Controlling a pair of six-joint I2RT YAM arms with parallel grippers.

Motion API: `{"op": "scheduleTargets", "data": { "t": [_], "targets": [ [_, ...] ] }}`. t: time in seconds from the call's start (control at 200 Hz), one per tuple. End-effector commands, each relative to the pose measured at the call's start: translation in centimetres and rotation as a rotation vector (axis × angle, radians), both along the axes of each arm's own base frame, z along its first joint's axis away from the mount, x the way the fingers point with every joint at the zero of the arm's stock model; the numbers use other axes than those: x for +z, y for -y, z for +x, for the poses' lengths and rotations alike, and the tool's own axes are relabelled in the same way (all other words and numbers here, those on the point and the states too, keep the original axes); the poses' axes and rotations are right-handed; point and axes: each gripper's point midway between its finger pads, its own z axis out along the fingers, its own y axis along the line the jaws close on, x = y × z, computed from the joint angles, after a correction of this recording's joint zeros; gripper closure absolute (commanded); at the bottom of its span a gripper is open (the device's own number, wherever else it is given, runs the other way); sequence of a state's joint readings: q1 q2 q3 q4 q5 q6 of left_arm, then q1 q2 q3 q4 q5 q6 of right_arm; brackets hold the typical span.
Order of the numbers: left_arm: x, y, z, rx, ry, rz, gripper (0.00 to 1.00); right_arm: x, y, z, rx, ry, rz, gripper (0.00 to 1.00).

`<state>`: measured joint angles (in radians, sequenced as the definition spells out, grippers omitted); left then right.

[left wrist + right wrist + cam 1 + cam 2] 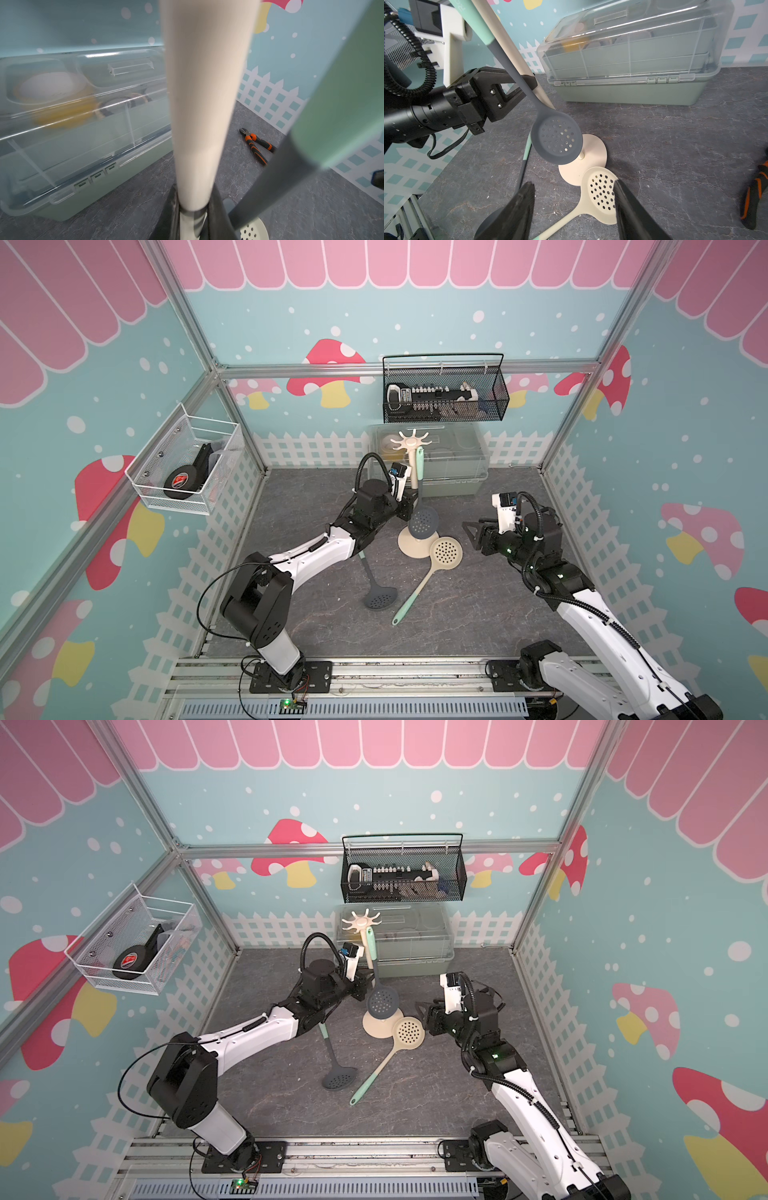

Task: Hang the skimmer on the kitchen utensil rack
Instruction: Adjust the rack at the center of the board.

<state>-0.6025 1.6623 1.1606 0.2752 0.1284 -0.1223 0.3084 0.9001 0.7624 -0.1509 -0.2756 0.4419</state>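
The cream kitchen utensil rack [415, 547] [360, 922] stands mid-table. A grey skimmer with a mint handle [423, 521] [382, 1002] [556, 137] hangs from one hook. My left gripper [409, 499] [194, 205] is shut on the rack's pole [203, 104], well above the base. A cream skimmer [445, 552] [602, 193] lies on the table, its head overlapping the rack's base. A second grey skimmer [379, 598] [338, 1078] lies flat nearer the front, its handle partly under the left arm. My right gripper [471, 536] [574, 199] hovers open beside the cream skimmer's head, holding nothing.
A clear-lidded box with a green base [453, 464] stands just behind the rack. A black wire basket [444, 393] hangs on the back wall and a white mesh basket [187, 464] on the left wall. Orange-handled pliers [256, 145] [756, 197] lie near the right fence.
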Motion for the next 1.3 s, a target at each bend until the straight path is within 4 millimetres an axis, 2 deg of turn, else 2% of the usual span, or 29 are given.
{"op": "scheduleTargets", "data": {
  "t": [0.0, 0.165, 0.47, 0.57, 0.715, 0.816, 0.901, 1.011, 1.141, 1.296],
  "targets": [
    [1.8, -1.0, 0.0, 0.092, 0.066, 0.017, 1.00, -0.7, 0.1, 0.0, -0.004, -0.011, -0.011, 0.38],
    [2.2, -1.9, 0.1, 0.203, 0.130, 0.107, 1.00, -1.0, 0.1, 0.0, -0.005, -0.015, -0.010, 0.38],
    [2.5, -2.0, 0.2, 0.293, 0.180, 0.159, 1.00, -0.9, 0.0, -0.1, -0.001, -0.017, -0.015, 0.38],
    [2.5, -2.4, 0.4, 0.320, 0.181, 0.166, 0.79, -0.9, 0.1, -0.2, 0.001, -0.016, -0.022, 0.38],
    [2.2, -2.7, 0.4, 0.333, 0.177, 0.179, 0.58, -0.9, 0.2, -0.4, 0.013, -0.015, -0.053, 0.38],
    [2.1, -2.9, 0.3, 0.338, 0.178, 0.186, 0.46, -1.9, 0.2, -0.5, 0.031, -0.031, -0.096, 0.38],
    [1.9, -3.0, 0.1, 0.333, 0.175, 0.199, 0.40, -2.7, -0.4, -0.8, 0.081, -0.052, -0.114, 0.37],
    [1.4, -3.4, -0.2, 0.336, 0.159, 0.222, 0.35, -3.8, -2.1, -1.6, 0.210, -0.096, -0.117, 0.37],
    [0.6, -4.5, -0.9, 0.356, 0.140, 0.247, 0.28, -5.2, -4.1, -2.5, 0.344, -0.168, -0.094, 0.37],
    [-0.9, -6.1, -2.0, 0.386, 0.097, 0.262, 0.19, -5.7, -6.4, -3.7, 0.443, -0.171, -0.141, 0.37]
  ]
}}
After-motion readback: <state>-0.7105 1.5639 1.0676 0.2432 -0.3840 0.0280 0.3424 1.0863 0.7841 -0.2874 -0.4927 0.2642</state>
